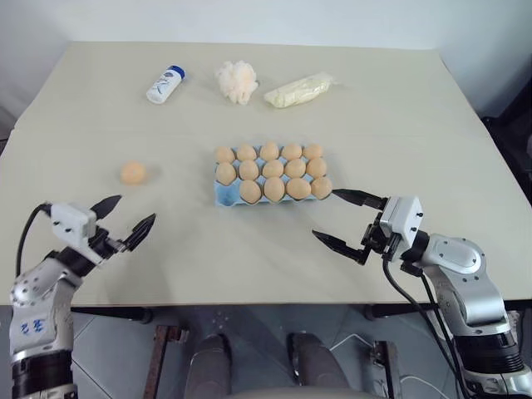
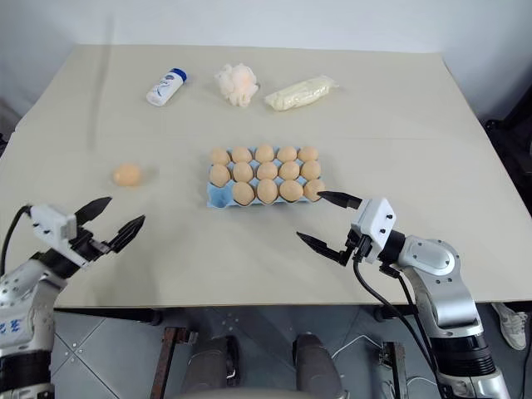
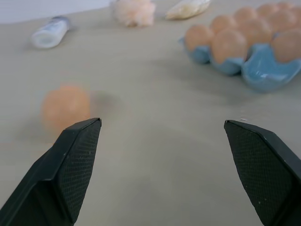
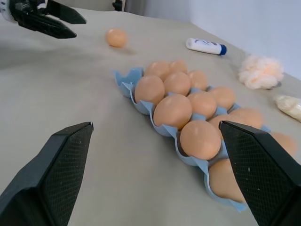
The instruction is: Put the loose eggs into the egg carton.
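Nearest, the left end effector (image 1: 122, 221) and right end effector (image 1: 347, 220) hover with fingers spread and empty over a beige desk (image 1: 416, 116), then one loose tan-orange oval egg (image 1: 132, 173) lies left of the light blue moulded egg carton (image 1: 224, 194), whose near-left cup is unfilled.

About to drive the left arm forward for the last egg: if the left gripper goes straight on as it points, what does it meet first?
Unclear; the loose egg is well left of the open left gripper jaws' centre line, and whether they would graze it or go past without touching can't be told.
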You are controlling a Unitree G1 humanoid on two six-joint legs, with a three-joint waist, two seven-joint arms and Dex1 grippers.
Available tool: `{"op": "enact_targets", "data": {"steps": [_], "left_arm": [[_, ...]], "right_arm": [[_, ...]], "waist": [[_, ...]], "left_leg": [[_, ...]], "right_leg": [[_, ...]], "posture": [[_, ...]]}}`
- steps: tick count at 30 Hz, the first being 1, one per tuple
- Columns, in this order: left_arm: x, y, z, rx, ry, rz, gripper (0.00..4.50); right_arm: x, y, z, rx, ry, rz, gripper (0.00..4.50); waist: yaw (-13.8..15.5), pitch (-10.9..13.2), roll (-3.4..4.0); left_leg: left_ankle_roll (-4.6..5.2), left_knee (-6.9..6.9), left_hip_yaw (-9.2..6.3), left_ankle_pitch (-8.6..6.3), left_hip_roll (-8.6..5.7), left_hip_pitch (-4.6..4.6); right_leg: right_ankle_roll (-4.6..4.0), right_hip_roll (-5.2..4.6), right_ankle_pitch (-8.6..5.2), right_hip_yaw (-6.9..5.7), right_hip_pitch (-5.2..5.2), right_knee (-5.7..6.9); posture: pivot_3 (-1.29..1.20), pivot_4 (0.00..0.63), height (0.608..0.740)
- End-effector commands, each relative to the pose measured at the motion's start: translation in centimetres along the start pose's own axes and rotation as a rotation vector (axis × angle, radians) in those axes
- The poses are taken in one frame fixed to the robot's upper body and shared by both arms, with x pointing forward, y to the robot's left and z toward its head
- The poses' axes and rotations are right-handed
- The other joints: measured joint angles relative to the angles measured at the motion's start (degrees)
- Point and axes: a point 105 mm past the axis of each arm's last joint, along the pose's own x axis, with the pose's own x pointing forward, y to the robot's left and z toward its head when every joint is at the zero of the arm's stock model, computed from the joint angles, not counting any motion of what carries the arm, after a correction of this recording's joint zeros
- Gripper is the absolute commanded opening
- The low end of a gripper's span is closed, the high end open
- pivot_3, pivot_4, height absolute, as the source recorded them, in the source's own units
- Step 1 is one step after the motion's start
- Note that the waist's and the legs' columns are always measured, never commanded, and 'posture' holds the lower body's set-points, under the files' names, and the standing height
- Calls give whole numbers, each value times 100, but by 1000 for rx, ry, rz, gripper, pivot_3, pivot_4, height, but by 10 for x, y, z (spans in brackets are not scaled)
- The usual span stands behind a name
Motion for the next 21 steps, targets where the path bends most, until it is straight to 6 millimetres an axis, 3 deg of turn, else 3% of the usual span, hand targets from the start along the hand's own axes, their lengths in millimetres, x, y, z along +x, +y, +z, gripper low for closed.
{"op": "enact_targets", "data": {"steps": [1,4,7,15,21], "left_arm": [[-19,18,5,-32,-37,140,4460],[-19,23,5,-59,-51,195,4460],[-5,24,1,-90,-27,212,4460],[61,33,29,-106,-85,214,4460],[100,36,30,-76,-60,206,4460]], "right_arm": [[4,-2,9,-18,-46,15,4500],[5,-4,9,-19,-44,20,4500],[5,-5,9,-22,-41,25,4500],[6,-3,10,-29,-32,20,4500],[7,0,11,-25,-30,10,4500]], "waist": [[-9,0,0],[11,-1,-1],[12,-2,-3],[9,-2,-4],[-16,-3,-4]], "left_leg": [[1,-2,0,0,1,2],[1,-3,-2,-1,0,3],[1,-2,-3,-1,-1,2],[-17,1,-4,11,-2,1],[-25,1,13,15,0,-1]], "right_leg": [[-2,0,0,-1,0,0],[-5,0,1,-5,1,0],[-5,-1,1,-5,2,-2],[-3,3,3,-7,-1,2],[0,4,4,-3,-12,-2]], "posture": [[0,150,740],[0,150,740],[0,150,740],[0,150,740],[0,150,740]]}}
